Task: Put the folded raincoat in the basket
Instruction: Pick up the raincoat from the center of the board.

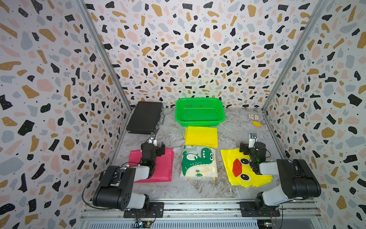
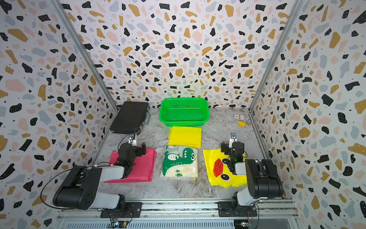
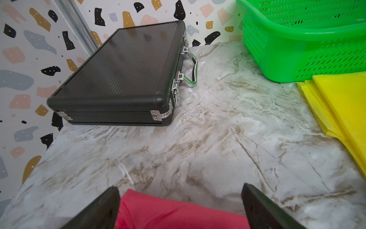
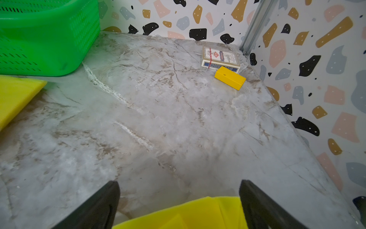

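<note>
Bright green perforated plastic basket (image 1: 200,123) at rear, folded plain yellow raincoat (image 1: 201,136) just before it.
Left gripper (image 3: 180,187), right gripper (image 4: 179,183) — jaws spread wide, empty.

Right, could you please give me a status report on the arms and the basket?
Left tool over pink raincoat, open, empty. Right tool over duck raincoat, same. Basket empty, nothing blocking it.

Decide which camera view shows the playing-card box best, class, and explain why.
The right wrist view. There the card box is close enough to show its printed face and red band, with a yellow block beside it. In both top views it is only a tiny patch in a far corner. The left wrist view does not show it.
</note>
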